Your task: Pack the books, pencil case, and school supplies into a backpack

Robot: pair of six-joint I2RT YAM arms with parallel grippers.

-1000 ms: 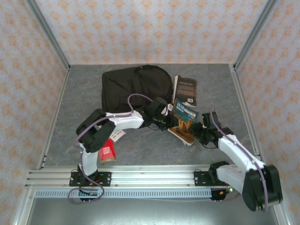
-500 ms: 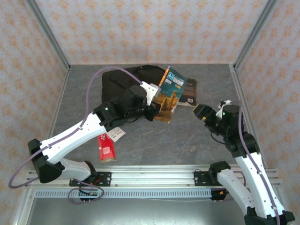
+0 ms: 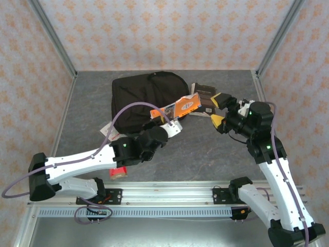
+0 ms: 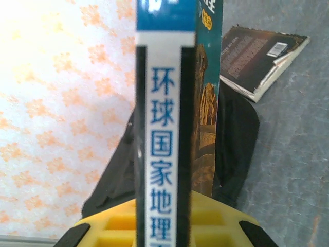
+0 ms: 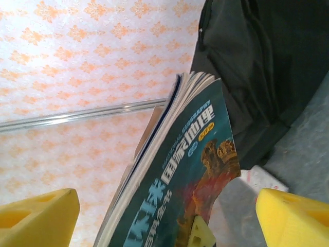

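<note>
Your left pincer clamps the rock-cover paperback by its spine, near the black backpack. Your right pincer stands wide, just beside that book.

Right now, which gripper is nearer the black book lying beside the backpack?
Right. The right gripper, open, is just right of the black book. The left gripper, shut on the large book, is farther off to its near left.

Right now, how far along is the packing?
Done: nothing visibly in the backpack. In hand: left hand holds the rock-cover book aloft; right hand open beside it. Left: black book and red packet lie outside.
</note>
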